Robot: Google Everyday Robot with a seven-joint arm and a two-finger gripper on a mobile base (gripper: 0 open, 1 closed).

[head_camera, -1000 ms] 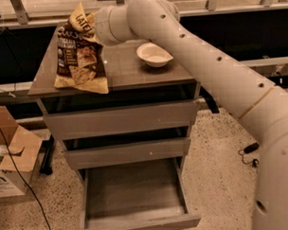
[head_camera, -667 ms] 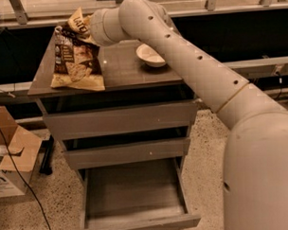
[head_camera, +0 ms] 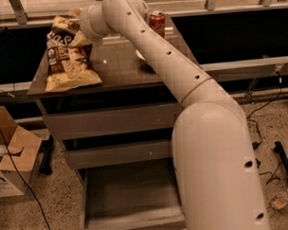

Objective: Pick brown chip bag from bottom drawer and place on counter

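Gripper (head_camera: 79, 29) sitting against the top of the brown chip bag (head_camera: 69, 67), upper left of the frame.
Whether it is clamping the foil or letting go cannot be told, as the wrist is hiding it. The bag is lying on the counter (head_camera: 118, 65) near its left front corner, the bottom drawer (head_camera: 130, 193) gaping open at lower centre. If crinkled foil is snagging as the arm is pulling away, the bag risks sliding off that edge; the forearm is also passing close to the soda can (head_camera: 156, 21).
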